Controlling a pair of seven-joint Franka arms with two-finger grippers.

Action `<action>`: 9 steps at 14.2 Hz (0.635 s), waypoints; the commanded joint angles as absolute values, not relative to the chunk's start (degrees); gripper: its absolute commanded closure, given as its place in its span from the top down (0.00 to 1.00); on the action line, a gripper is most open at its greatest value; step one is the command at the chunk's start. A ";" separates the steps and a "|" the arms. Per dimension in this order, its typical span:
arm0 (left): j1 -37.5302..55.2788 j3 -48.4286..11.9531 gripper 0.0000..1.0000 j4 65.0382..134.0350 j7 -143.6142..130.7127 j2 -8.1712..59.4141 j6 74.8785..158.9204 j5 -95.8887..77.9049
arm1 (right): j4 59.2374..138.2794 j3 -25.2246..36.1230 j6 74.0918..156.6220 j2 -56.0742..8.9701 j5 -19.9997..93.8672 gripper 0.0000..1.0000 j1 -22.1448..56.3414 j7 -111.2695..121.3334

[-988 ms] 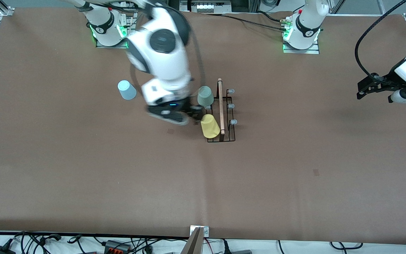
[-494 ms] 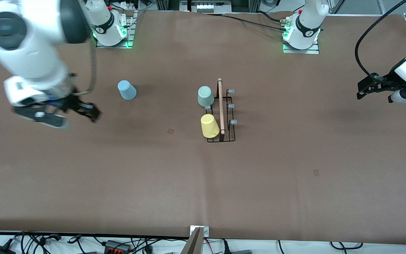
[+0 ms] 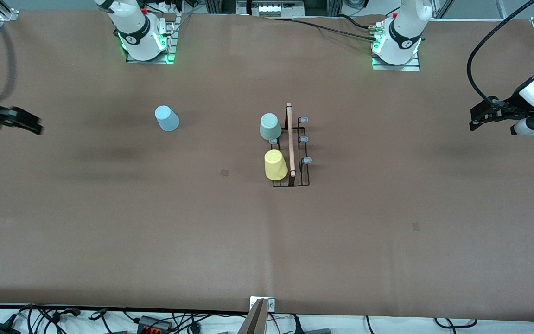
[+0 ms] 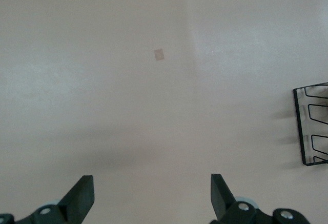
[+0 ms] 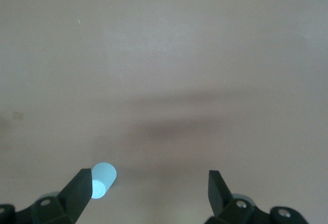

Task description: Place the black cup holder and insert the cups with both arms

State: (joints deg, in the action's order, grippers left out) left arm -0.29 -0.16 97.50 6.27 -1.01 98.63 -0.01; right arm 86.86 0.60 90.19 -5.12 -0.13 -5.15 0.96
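Covering the whole scene, the brown table [image 3: 155, 232] carries the holder [image 3: 291, 153] near its middle, closer to the edge where the arm bases stand. The left arm waits over one end of the table while the right arm is still moving over the other. The left gripper [image 3: 473, 121] hangs above the table's end on the left arm's side, jaws wide and empty. The right gripper [image 3: 30, 126] hangs above the right arm's end, also wide with nothing held. On the holder, the green cup [image 3: 270, 126] and the yellow cup [image 3: 275, 165] sit upside down on pegs beside the wooden handle [image 3: 290, 139], the yellow one nearer the front camera. The blue cup [image 3: 167, 118] stands inverted on the table, well apart from the holder toward the right arm's end.
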 commanded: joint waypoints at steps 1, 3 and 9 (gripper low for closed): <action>0.00 0.09 1.00 95.89 7.56 -0.35 97.38 0.79 | 85.79 0.97 88.07 -3.43 1.41 1.00 -4.92 2.72; 0.00 0.09 1.00 95.89 7.47 -0.35 97.38 0.79 | 85.69 0.53 85.45 -3.78 2.10 1.00 -4.75 2.99; -0.09 0.09 1.00 95.89 7.47 -0.35 97.38 0.79 | 86.40 0.09 85.60 -4.66 -0.08 1.00 -2.91 3.43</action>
